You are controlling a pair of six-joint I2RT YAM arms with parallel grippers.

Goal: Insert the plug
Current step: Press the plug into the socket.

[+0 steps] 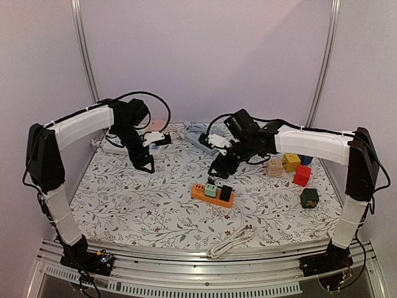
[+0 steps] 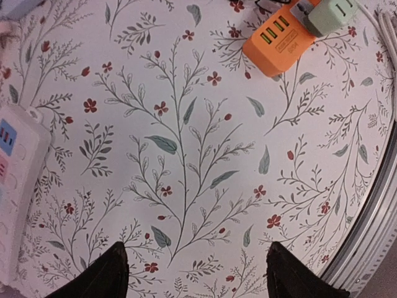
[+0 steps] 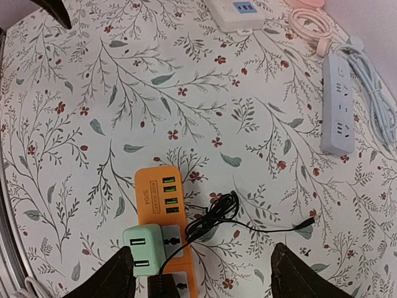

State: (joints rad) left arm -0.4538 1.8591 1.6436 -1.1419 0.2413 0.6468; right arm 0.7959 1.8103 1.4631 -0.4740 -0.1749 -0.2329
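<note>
Plugs of two colours sit on top of the orange power strip (image 1: 205,194), which lies near the middle of the floral-covered table (image 1: 124,198): a mint-green plug (image 3: 144,248) and, just to its right in the overhead view, a black plug (image 1: 226,192). We cannot tell whether either is pushed fully home. A thin black cable (image 3: 214,214) coils on the cloth, touching the strip.

We see the right gripper (image 3: 203,261) hanging above the strip's mint-green end, its fingers (image 3: 118,276) spread wide with nothing between them; in its wrist view the mint-green plug lies beside one finger.

The left gripper (image 2: 196,248) is to the left and farther back, over bare cloth. Its fingers (image 2: 99,276) are also apart and hold nothing. A white power strip (image 2: 15,180) lies at the left edge of its wrist view.

Far behind the right gripper lies a grey power strip (image 3: 338,102). A white cable (image 1: 231,241) rests at the near edge of the table.
</note>
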